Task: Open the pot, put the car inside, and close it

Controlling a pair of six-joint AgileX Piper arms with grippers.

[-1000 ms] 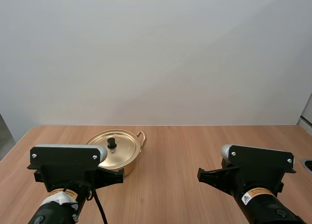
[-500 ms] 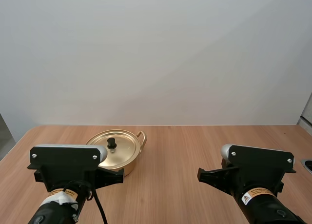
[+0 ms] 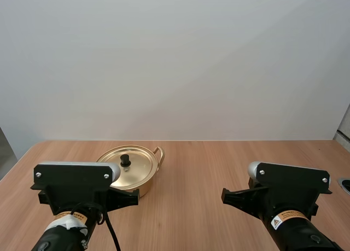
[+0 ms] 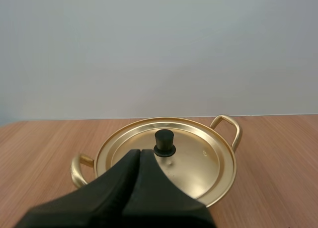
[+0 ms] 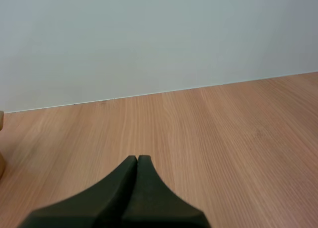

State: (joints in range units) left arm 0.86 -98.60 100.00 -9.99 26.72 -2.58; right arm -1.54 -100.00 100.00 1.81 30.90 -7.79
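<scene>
A gold pot [image 3: 143, 181] with two loop handles stands on the wooden table, left of centre, its lid [image 3: 135, 167] on with a black knob [image 3: 125, 160]. In the left wrist view my left gripper [image 4: 139, 152] is shut, its fingers together as one dark wedge just short of the lid's knob [image 4: 164, 142] and above the lid [image 4: 198, 153] of the pot [image 4: 223, 188]. My right gripper [image 5: 137, 158] is likewise shut on nothing, over bare table to the right of the pot. In the high view both arms sit at the near edge.
The wooden table [image 3: 219, 169] runs back to a plain white wall. Bare wood lies to the right of the pot and in front of my right gripper.
</scene>
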